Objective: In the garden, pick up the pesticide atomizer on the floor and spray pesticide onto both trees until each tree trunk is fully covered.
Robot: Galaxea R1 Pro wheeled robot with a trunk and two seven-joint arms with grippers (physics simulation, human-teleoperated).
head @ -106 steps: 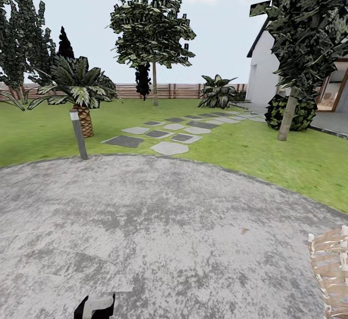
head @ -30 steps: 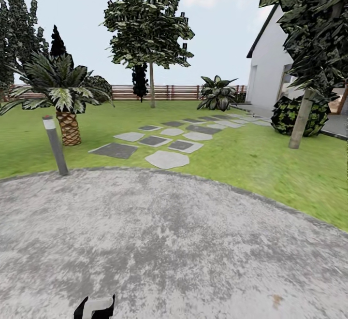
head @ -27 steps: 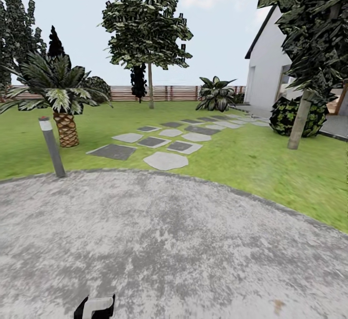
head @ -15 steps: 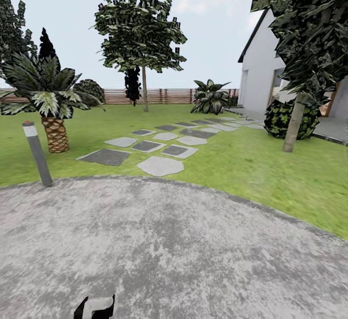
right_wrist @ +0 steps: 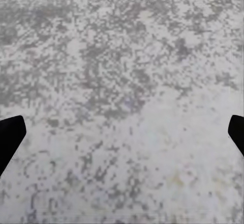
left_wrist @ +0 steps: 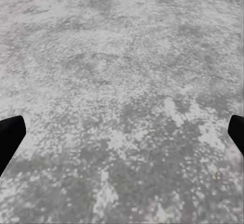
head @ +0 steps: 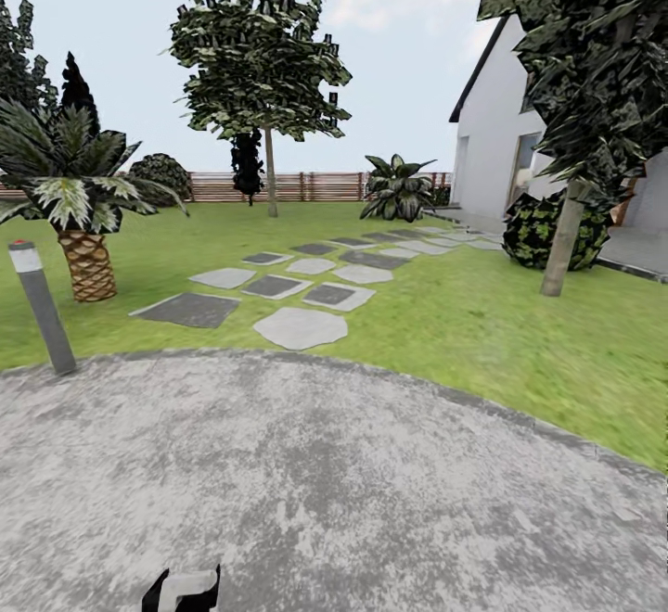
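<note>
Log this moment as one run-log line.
phase: in transit | ground: grey paving | ahead: lawn, stepping stones | left gripper: open | right gripper: open

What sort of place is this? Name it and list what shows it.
A house's garden, most likely. A green lawn crossed by stepping stones, a slatted wooden fence at the far edge, a white house on the right, and trees and a palm around grey paving.

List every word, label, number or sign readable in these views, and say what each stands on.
None: no readable text anywhere.
The grey bollard light, the white house, the slat fence and the stepping stones carry no lettering.
The paving in both wrist views bears no marks.
</note>
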